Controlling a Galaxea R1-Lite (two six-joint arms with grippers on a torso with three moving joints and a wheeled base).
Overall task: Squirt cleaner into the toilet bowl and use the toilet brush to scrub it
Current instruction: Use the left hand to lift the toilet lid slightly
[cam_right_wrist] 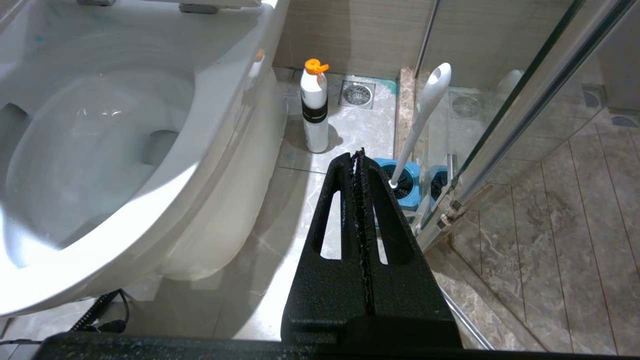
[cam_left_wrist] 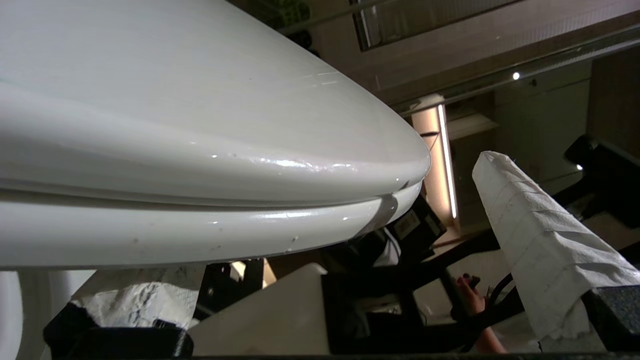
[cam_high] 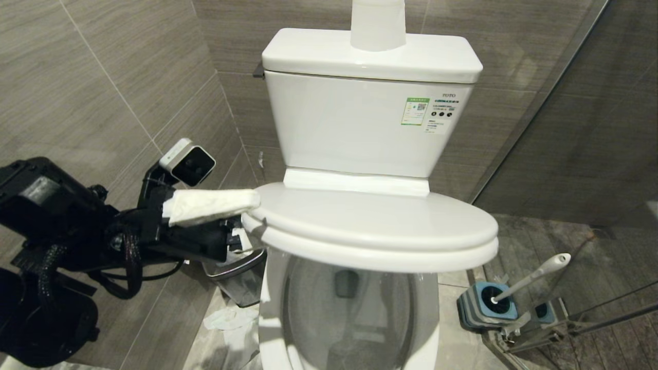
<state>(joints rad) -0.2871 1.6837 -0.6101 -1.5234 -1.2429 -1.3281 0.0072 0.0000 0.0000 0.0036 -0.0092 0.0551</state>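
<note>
The toilet bowl (cam_high: 270, 318) is white, and its lid (cam_high: 375, 216) and seat are tilted up together, partway above it. My left gripper (cam_high: 249, 221) is at their left edge, open wide, with paper-wrapped fingers (cam_left_wrist: 540, 250) on either side of the lid and seat (cam_left_wrist: 200, 150). The toilet brush (cam_high: 534, 275) stands in its blue-topped holder (cam_high: 483, 306) on the floor to the right. My right gripper (cam_right_wrist: 357, 155) hangs shut and empty over the floor beside the bowl (cam_right_wrist: 200, 165), pointing at the brush (cam_right_wrist: 425, 115). Faint turquoise traces of cleaner (cam_right_wrist: 102, 19) mark the bowl's flat rim by the hinges.
A white bottle with an orange cap (cam_right_wrist: 315, 110) stands on the floor by the bowl, near a drain (cam_right_wrist: 357, 93). A steel waste bin (cam_high: 236, 267) and crumpled tissue (cam_high: 226, 318) lie left of the toilet. A glass shower door (cam_high: 565, 128) closes off the right. A person's hand (cam_left_wrist: 472, 300) shows behind.
</note>
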